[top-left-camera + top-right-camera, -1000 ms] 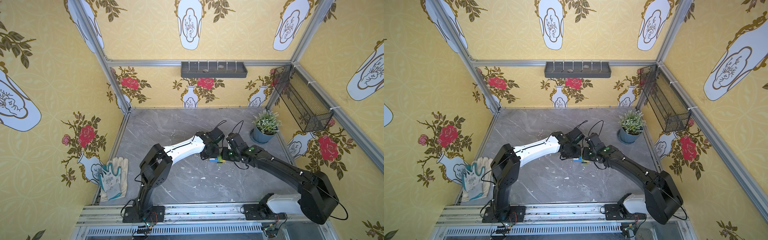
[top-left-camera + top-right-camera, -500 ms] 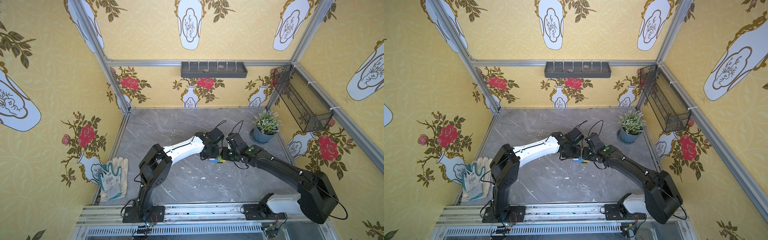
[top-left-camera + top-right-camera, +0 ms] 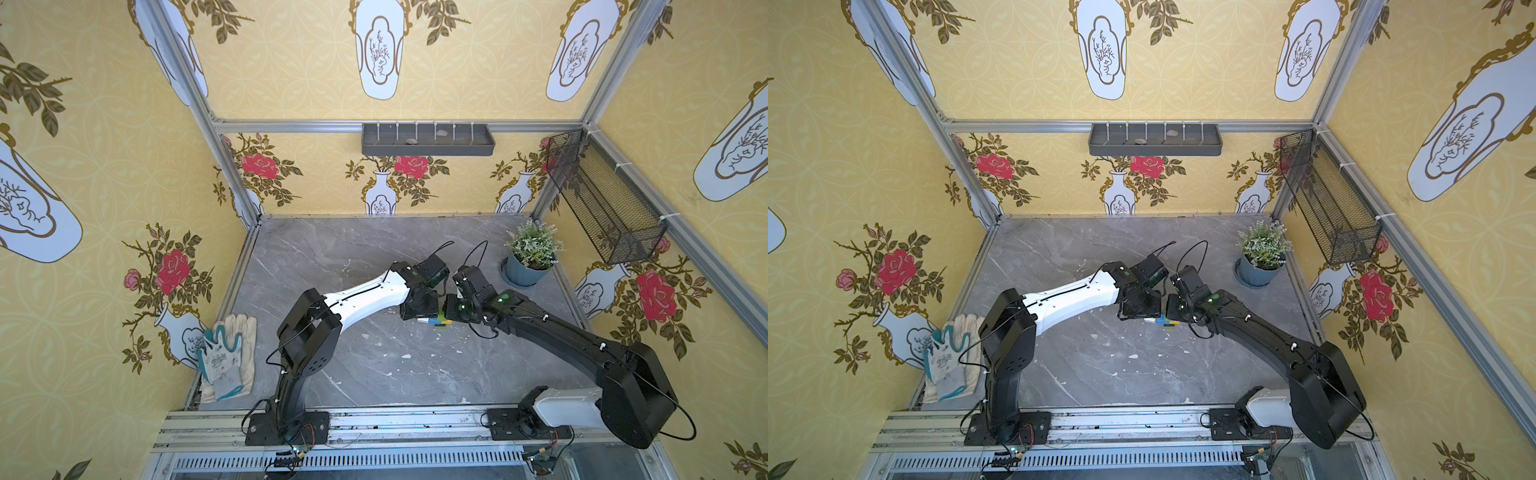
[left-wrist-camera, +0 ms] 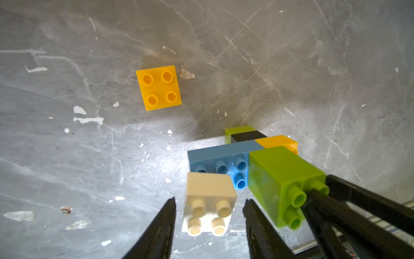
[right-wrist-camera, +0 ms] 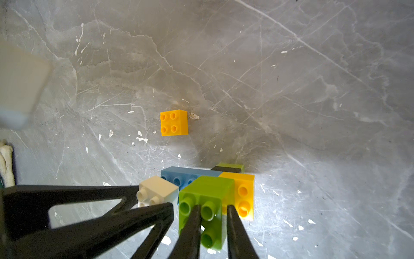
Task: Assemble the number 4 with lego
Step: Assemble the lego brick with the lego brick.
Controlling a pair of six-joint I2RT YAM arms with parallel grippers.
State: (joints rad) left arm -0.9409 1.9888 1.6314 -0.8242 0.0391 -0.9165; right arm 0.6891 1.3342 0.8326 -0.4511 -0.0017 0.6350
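Note:
The number 4 [image 4: 226, 154] is held up above the grey table [image 4: 89, 157] by my right gripper: a blue brick [image 5: 177, 176], two lime green bricks and a yellow brick [image 5: 245, 195] joined together. It shows small between both wrists in both top views [image 3: 436, 322] [image 3: 1165, 323]. My right gripper [image 5: 214, 207] is shut on the nearer green brick [image 4: 282, 177]. A white brick [image 4: 208, 197] rests against the blue brick's studs. My left gripper [image 4: 210, 200] stands open around it, with a gap on each side. A loose yellow brick [image 4: 159, 87] sits studs-up farther off.
A potted plant [image 3: 532, 257] stands at the back right, close behind the right wrist. Work gloves [image 3: 226, 357] lie at the table's left edge. A wire basket [image 3: 602, 199] hangs on the right wall and a grey shelf tray [image 3: 428, 139] on the back wall.
My left gripper has opened off the white brick. Both arms stay almost where they were, and the right grip on the green brick holds.

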